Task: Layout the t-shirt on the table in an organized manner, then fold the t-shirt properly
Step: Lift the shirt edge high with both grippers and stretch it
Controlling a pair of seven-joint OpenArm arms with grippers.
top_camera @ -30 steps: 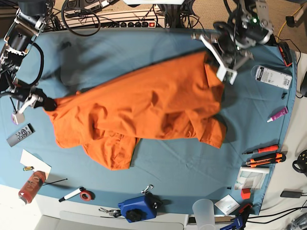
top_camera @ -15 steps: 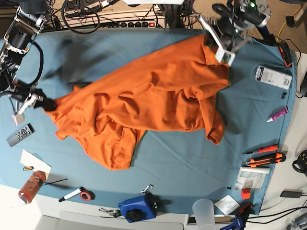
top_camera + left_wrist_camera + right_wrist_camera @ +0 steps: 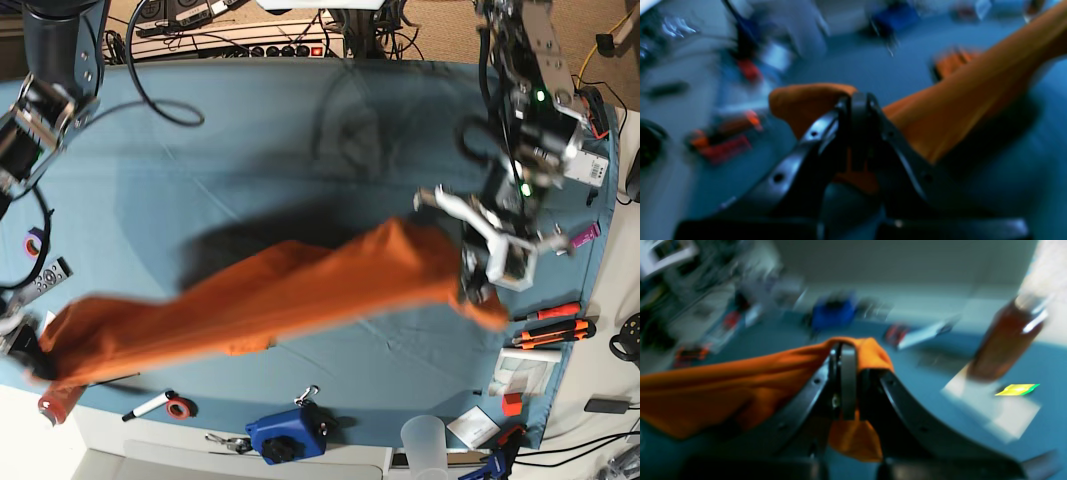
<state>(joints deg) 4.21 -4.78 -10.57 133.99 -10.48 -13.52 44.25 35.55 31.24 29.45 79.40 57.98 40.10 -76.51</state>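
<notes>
The t-shirt [image 3: 270,300] is hanging stretched across the near part of the table [image 3: 250,130], leaving the far half standing open for passage. A marker [image 3: 150,405], tape roll [image 3: 180,408] and blue device [image 3: 288,435] are crowding the near edge; screwdrivers [image 3: 550,325] are lying along the side under the left arm.

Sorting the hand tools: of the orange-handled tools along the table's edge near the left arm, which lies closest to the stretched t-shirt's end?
The upper, slimmer orange-handled tool: it lies just past the t-shirt end that the left tool pinches. The thicker orange-and-black one lies below it, farther off.
</notes>
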